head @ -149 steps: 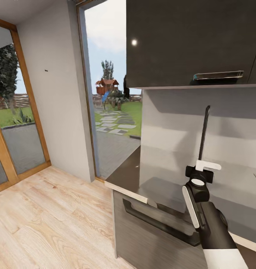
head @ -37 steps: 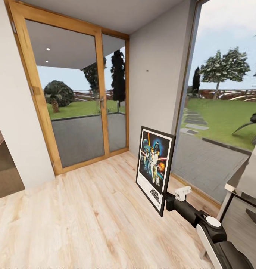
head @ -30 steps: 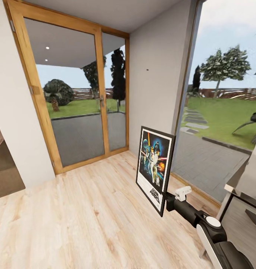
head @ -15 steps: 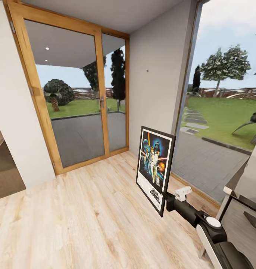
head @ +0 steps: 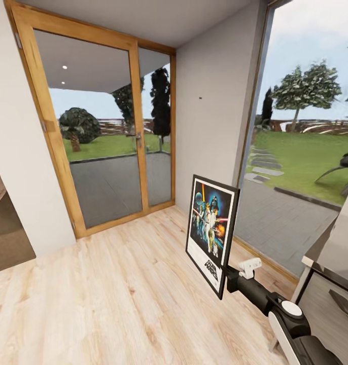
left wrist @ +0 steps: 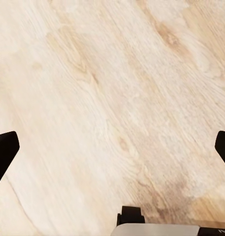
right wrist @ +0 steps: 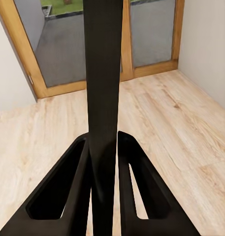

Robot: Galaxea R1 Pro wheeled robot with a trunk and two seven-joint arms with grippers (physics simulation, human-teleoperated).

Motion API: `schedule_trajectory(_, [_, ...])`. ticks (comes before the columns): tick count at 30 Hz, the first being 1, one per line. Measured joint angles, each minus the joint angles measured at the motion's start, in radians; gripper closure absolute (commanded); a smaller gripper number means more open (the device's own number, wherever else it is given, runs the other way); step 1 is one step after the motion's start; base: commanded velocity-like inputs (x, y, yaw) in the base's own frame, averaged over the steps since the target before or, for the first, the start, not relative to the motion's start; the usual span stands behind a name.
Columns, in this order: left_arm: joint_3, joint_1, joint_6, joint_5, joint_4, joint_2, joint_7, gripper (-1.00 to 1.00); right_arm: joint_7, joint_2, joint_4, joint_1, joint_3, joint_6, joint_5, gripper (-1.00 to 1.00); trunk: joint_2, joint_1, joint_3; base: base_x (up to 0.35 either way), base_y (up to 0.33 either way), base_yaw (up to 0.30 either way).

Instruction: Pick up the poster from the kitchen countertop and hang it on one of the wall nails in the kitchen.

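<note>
Head view: we see the poster held upright above the wood floor, its lower corner at the right gripper.
Right gripper: our right wrist view shows both black fingers pressed against the poster's thin dark edge, clamped on it.
Left gripper: in the left wrist view its two black fingertips sit far apart over bare floor boards, with nothing between them.
Wall nail: a tiny dark speck on the pale wall panel, well above the poster's top edge.
Around the poster: a wood-framed glass door stands left of that wall panel; a tall window onto the garden stands right of it.
Kitchen countertop: its pale edge shows right of the poster, apart from it.
In the way: we see open floor between the poster and the wall panel.
</note>
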Motion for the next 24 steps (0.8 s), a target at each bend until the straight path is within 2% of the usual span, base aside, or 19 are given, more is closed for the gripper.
schedule_trajectory(24, [0.0,0.0,0.0,0.0,0.0,0.0,0.001,-1.0,0.002,0.0,0.0,0.0,0.0,0.0,0.0,1.0,0.168,-0.092,0.075,0.0,0.0,0.0])
